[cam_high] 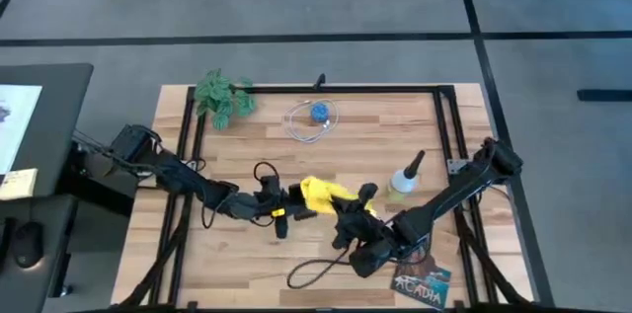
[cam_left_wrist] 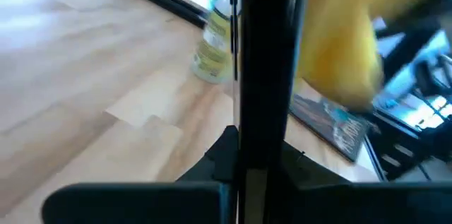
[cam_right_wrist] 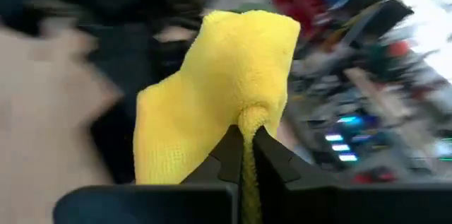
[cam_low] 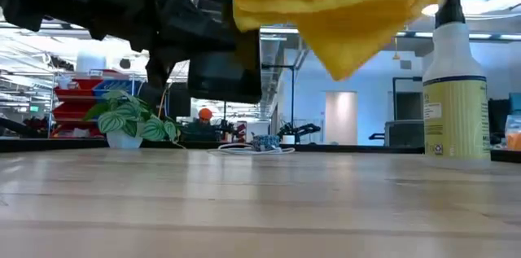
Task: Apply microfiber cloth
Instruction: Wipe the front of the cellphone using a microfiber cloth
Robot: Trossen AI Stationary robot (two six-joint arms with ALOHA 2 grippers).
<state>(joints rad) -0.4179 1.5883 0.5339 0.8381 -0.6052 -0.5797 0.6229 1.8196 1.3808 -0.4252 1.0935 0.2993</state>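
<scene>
The yellow cloth (cam_right_wrist: 219,90) is held up in the air above the middle of the desk (cam_high: 247,264), and it does not touch the wood. It is pinched by the right pincer (cam_right_wrist: 247,143), whose two dark fingers are pressed together on a small bunched fold of it. The rest of the cloth hangs loose and puffs out past the fingers.

A black phone (cam_left_wrist: 263,75) is held on its edge by the left pincer (cam_high: 279,212), just beside the cloth. The fingers of that pincer are closed on the flat faces of the phone.

The cloth is judged to be soft, light and floppy. It can be folded and squashed with no harm, and it is not likely to slip, since the fuzzy fabric is easily gripped. A bunched fold near one edge is a good place for it to be taken, so that a wide flap is left free for wiping. The phone is hard and smooth, so a firm hold on its flat faces is needed

A spray bottle (cam_high: 405,177) is seen standing near the right arm
</scene>
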